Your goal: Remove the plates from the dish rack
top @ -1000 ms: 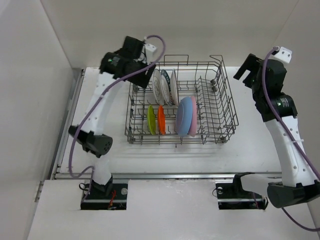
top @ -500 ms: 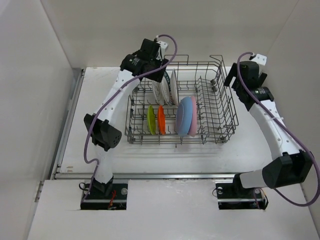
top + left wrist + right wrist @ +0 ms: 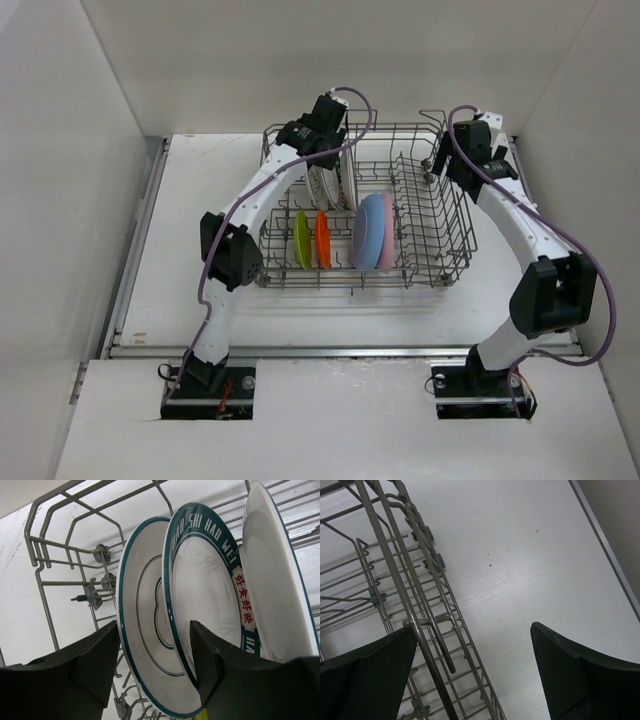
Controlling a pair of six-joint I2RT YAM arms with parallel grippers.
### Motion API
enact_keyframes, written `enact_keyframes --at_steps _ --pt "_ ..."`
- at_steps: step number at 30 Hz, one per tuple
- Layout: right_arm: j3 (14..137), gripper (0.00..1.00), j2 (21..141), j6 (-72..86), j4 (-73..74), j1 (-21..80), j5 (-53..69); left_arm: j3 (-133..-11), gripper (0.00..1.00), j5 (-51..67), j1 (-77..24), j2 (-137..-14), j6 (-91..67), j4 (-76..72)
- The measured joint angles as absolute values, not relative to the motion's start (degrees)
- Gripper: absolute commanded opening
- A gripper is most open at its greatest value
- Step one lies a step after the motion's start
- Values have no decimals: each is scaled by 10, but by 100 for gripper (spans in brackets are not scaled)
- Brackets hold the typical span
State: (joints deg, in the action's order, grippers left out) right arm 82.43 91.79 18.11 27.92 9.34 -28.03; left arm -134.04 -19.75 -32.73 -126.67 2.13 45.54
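Straddling two teal-rimmed plates (image 3: 150, 645) at the bench's (image 3: 200, 250) far edge, my left gripper (image 3: 154, 672) gapes, rims standing edge-on between its fingers. My right gripper (image 3: 475, 680) hangs spread over the dish rack's (image 3: 420, 605) right wall.

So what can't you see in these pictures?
- Top view: the left arm covers the far ends of the three white plates.
- Left wrist view: the left hand hides the plates' bottoms; the rightmost plate is cut off by the edge.
- Right wrist view: no plates show, only dish rack wire and table.
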Motion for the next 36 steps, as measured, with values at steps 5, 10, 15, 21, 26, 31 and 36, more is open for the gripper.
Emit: enact_keyframes --at_steps 5,10,15,21,26,31,36 --pt "847 100 937 177 279 93 -274 -1353 67 -173 -320 -1267 19 461" --pt "863 100 948 175 280 93 -269 -1370 75 -156 -317 -1251 25 470" --pt "873 100 949 169 281 93 -258 -1370 75 -138 -302 -1209 19 485" --pt "873 100 950 162 284 93 -248 -1369 73 -94 -250 -1184 6 500" --pt "877 100 954 159 288 93 -246 -1343 72 -72 -244 -1192 7 513" --pt "877 100 954 158 294 93 -240 -1319 72 -50 -246 -1202 8 510" --pt "877 100 954 161 296 93 -239 -1298 68 -38 -246 -1202 6 507"
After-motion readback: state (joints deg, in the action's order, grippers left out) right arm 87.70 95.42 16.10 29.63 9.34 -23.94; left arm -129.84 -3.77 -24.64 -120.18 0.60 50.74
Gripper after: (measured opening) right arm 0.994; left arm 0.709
